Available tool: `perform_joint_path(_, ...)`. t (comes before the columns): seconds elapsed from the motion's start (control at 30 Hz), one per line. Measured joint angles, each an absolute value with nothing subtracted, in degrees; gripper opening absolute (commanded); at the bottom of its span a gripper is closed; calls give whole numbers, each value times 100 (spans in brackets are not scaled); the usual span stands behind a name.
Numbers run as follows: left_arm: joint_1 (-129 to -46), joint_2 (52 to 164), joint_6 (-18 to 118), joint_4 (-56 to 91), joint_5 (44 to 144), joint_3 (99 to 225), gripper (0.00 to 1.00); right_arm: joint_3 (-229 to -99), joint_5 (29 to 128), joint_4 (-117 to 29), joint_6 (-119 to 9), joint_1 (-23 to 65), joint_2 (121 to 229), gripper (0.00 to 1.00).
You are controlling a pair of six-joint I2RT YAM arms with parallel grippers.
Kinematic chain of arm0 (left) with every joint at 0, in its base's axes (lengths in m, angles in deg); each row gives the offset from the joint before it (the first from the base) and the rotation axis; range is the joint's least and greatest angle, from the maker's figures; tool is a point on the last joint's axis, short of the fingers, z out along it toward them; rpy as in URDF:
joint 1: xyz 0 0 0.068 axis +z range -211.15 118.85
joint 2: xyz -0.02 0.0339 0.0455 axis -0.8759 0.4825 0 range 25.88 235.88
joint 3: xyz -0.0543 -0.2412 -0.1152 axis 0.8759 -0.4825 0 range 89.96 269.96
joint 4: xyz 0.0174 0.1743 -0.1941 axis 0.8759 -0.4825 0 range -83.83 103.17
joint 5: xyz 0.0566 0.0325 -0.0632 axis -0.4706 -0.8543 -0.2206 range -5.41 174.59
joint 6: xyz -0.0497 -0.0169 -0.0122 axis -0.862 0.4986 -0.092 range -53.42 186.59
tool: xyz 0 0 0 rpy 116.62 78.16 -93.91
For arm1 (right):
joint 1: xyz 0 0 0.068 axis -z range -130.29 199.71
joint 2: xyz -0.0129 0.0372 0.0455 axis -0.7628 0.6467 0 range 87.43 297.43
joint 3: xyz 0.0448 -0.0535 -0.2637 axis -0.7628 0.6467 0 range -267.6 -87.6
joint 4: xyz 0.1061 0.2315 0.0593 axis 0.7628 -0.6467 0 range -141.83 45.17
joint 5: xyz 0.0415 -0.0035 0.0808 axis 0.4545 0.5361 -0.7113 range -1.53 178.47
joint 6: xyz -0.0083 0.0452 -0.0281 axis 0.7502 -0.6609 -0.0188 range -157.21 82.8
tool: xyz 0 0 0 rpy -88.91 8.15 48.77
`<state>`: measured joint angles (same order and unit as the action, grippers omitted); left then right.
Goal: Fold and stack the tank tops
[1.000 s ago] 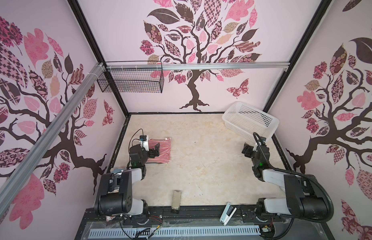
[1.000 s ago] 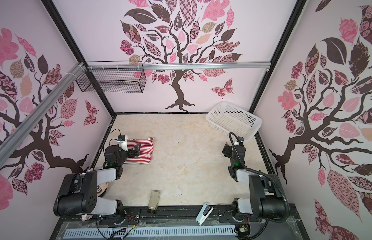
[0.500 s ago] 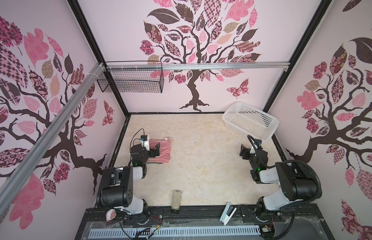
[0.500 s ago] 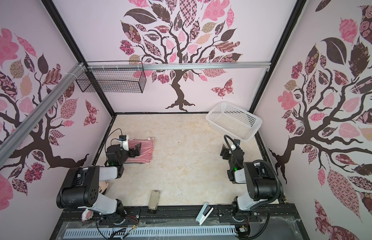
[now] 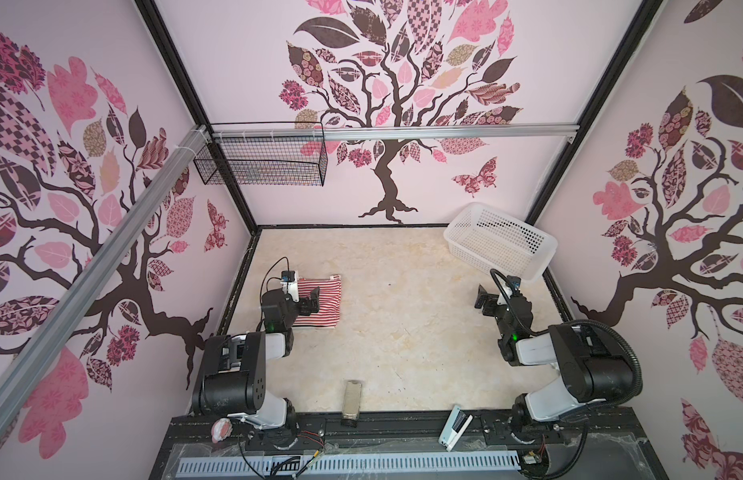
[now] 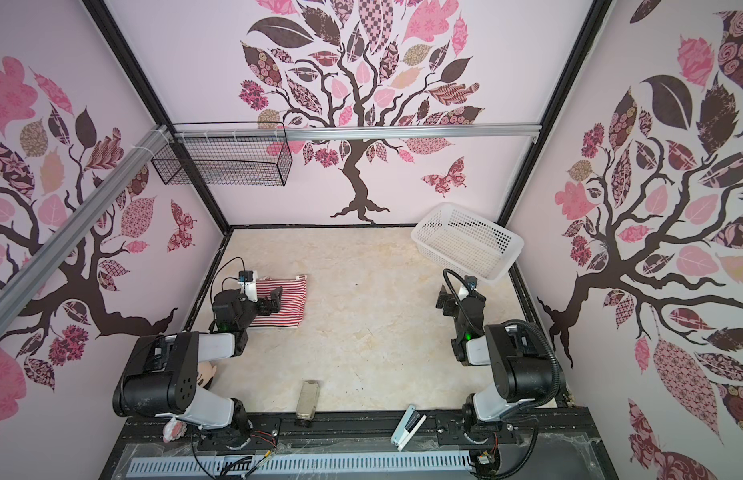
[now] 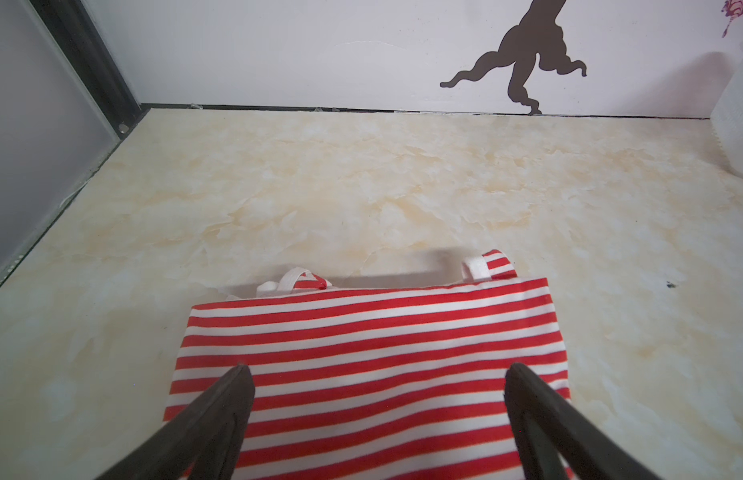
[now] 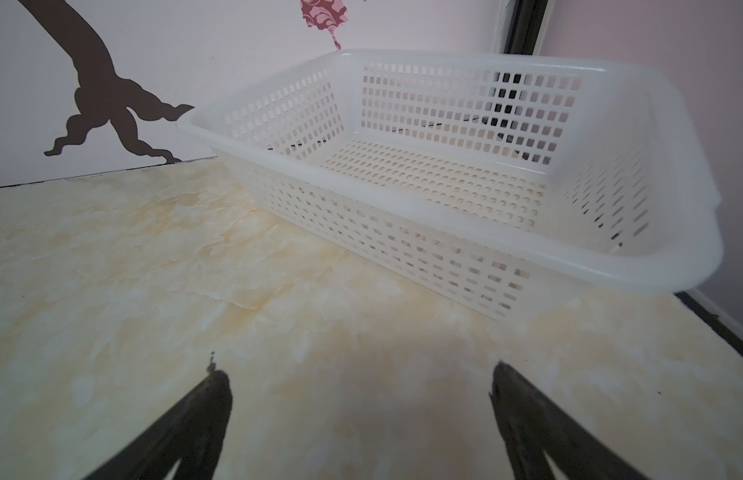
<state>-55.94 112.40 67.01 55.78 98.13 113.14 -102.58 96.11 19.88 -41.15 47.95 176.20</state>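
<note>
Left side of the bench (image 5: 403, 324): red-striped tank top (image 5: 330, 309) lies folded flat, straps at its far edge. Left jaws are spread directly above its near half, in line with the stripes, so that arm is the nearer one. No black-striped top in view. Right jaws are spread too, over bare bench near the basket (image 8: 403, 249), well apart from the top.

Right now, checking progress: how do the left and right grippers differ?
The left gripper is above the folded red-and-white tank top; the right gripper is above bare table. The left gripper faces the back wall, the right gripper the white basket. Both stand open and empty.
</note>
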Motion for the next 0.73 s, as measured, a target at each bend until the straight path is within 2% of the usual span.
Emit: perform_joint_path(0.73,-5596,11262,6705,5462,9813,11384,98,-10258,9639,1988,-4102,4795,17620,100)
